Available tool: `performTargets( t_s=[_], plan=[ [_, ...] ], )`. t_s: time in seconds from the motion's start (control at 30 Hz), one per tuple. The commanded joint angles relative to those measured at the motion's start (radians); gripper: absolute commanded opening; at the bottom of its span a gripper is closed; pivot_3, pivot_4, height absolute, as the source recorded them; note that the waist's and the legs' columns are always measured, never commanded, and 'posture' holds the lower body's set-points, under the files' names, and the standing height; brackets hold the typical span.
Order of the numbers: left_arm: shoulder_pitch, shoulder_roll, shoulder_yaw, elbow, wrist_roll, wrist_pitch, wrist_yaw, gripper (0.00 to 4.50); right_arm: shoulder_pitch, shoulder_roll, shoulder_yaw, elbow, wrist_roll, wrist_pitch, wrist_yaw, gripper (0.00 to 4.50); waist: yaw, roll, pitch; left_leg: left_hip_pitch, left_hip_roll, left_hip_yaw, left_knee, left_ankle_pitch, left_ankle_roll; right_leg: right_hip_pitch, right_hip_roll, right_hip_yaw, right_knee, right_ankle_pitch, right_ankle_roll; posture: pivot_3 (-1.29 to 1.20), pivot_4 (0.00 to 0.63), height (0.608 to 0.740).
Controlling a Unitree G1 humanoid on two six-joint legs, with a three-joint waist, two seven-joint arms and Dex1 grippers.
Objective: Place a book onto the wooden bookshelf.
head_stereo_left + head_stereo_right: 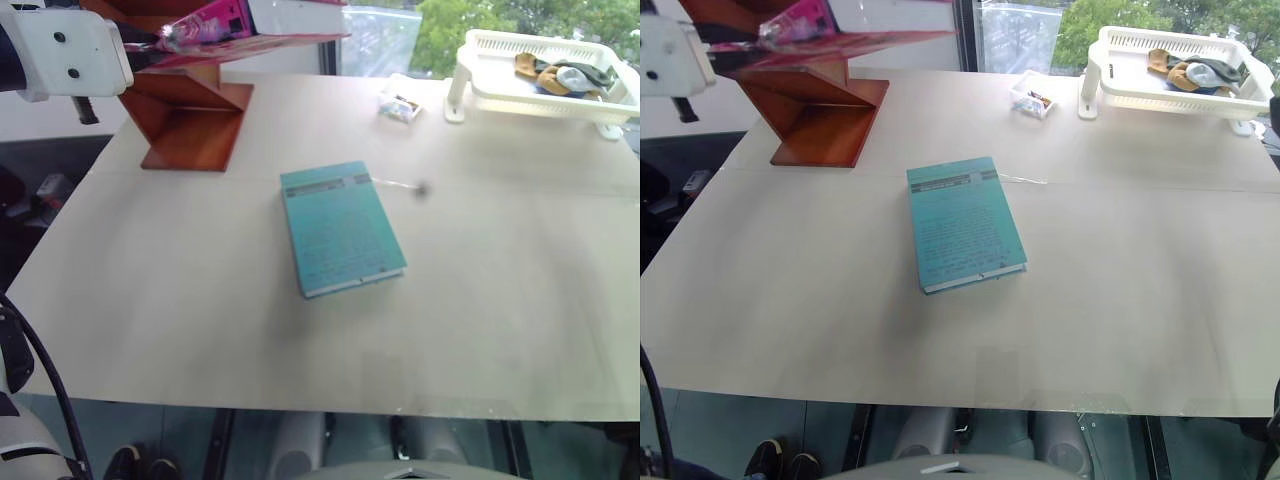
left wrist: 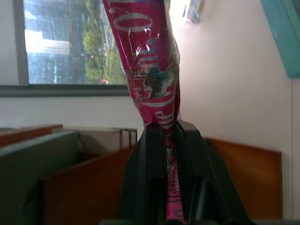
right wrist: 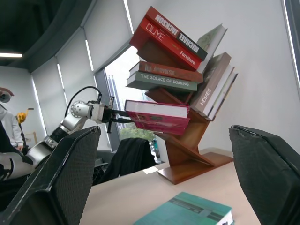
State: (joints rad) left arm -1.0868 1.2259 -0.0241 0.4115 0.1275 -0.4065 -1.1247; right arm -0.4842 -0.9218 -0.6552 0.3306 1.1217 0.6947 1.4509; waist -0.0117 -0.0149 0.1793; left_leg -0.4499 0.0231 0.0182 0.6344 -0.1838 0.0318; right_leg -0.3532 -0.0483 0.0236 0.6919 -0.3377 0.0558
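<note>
My left gripper [image 2: 169, 136] clamped on the pink book [image 3: 157, 117], held at the wooden bookshelf [image 3: 187, 154] near the table's [image 1: 200, 300] far left corner, my right gripper [image 3: 164, 178] spread wide, empty, teal book [image 1: 340, 228] mid-table.

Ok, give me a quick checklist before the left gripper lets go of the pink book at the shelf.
1. Left gripper shut on the pink book: ok.
2. Book level over a ledge of the wooden bookshelf: ok, roughly flat.
3. Book resting fully on the ledge: cannot tell.
4. Books already on the shelf standing clear of the incoming book: ok.
5. Right gripper open and away from the shelf: ok.
6. Teal book flat on the table, out of the way: ok.
</note>
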Motion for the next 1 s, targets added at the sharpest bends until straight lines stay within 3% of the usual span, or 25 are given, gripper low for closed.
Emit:
performTargets(
  t_s=[0.03,0.53,1.0],
  plan=[
    [-0.088,0.020,-0.018,0.086,0.095,-0.074,0.076,0.04,-0.008,-0.004,-0.030,-0.023,0.007,-0.008,0.012,4.50,0.001,0.000,0.000,0.000,0.000,0.000,0.000,0.000,0.000,-0.001,0.000,0.000,0.000,0.000,0.000,0.00,0.150,0.740],
    [-0.460,-0.083,-0.299,0.621,0.484,-0.220,0.267,0.04,0.040,0.012,-0.057,-0.092,0.005,-0.010,-0.024,4.50,-0.004,0.000,0.000,-0.005,0.000,0.003,0.001,0.000,0.000,-0.009,0.000,0.003,0.005,0.000,0.001,0.00,0.150,0.740],
    [-0.560,-0.111,-0.414,0.821,0.635,-0.198,0.428,0.04,0.087,0.019,-0.093,-0.202,0.084,0.044,-0.060,4.50,-0.002,-0.002,0.001,-0.007,0.000,0.002,0.002,0.000,0.000,-0.010,0.000,0.002,0.005,0.000,0.001,0.00,0.150,0.740]
  ],
)
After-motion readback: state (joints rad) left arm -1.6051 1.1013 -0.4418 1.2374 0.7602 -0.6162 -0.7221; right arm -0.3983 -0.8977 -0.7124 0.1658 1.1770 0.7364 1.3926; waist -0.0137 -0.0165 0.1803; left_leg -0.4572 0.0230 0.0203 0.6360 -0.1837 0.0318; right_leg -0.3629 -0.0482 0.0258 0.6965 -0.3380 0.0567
